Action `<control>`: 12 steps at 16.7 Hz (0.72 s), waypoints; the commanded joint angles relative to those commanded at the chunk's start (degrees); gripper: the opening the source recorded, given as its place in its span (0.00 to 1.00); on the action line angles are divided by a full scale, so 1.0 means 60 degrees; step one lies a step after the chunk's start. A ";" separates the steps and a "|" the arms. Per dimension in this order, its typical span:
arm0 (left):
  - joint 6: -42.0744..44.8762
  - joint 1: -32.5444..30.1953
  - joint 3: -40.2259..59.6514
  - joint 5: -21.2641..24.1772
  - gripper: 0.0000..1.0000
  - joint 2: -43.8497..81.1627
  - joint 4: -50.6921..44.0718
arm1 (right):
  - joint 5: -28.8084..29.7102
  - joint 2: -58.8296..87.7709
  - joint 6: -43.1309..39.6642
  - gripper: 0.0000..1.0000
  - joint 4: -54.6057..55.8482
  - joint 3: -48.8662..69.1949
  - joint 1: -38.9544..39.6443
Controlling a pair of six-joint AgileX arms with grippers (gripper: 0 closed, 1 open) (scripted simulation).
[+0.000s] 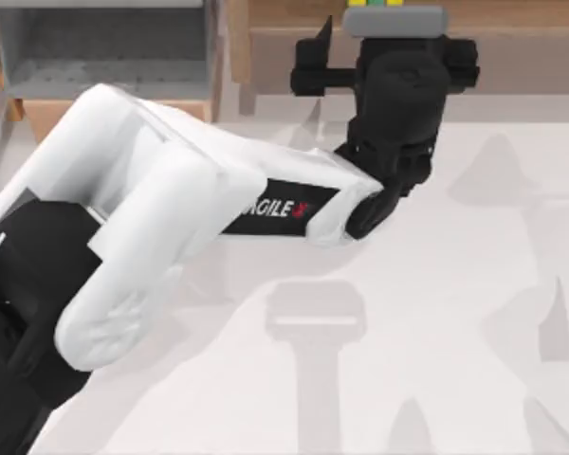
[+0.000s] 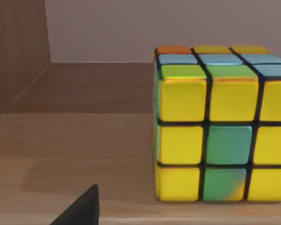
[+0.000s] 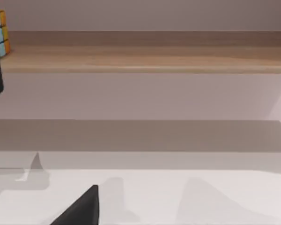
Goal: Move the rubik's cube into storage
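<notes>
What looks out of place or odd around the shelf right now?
Nothing is spilled or damaged. The small yellow-and-green rubik's cube sits upright on the long brown wooden shelf, not in the grey drawer with the light-brown face.

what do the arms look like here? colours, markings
The left arm has bulky, rounded white shells over black parts, and a black band printed AGILE X in white with a red X. Its wrist and the left gripper are blocky matte black with a grey camera housing on top. A dark finger tip of the right gripper is a plain black wedge.

Rubik's cube [image 2: 222,126] upright on wooden shelf [image 2: 75,154]
</notes>
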 joint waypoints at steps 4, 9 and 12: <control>-0.0001 0.0050 -0.0029 0.0021 1.00 -0.0013 -0.0021 | 0.0000 0.0000 0.0000 1.00 0.0000 0.0000 0.0000; -0.0005 0.0113 0.0607 0.0118 1.00 0.0393 -0.0196 | 0.0000 0.0000 0.0000 1.00 0.0000 0.0000 0.0000; -0.0005 0.0307 0.1674 0.0323 1.00 0.0743 -0.0811 | 0.0000 0.0000 0.0000 1.00 0.0000 0.0000 0.0000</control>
